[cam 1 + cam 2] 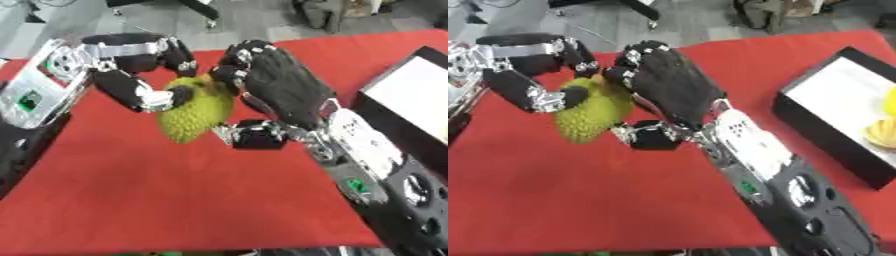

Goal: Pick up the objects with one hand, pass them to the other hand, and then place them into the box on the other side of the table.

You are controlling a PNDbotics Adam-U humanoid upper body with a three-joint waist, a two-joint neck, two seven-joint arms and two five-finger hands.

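Note:
A spiky yellow-green fruit [193, 118] hangs above the red table between both hands. My left hand [133, 54] comes in from the left. Its fingers curl over the fruit's top and its thumb [164, 98] presses the left side. My right hand [284, 88] reaches in from the right. Its fingers are curled onto the fruit's upper right, and its thumb [255, 135] sits below, beside the fruit's lower edge. The far side of the fruit is hidden behind the fingers.
A black box with a white inside [816, 129] stands at the table's right edge, with yellow things [883, 131] in its right end. Red cloth [175, 200] covers the table. Grey floor and chair legs lie beyond the far edge.

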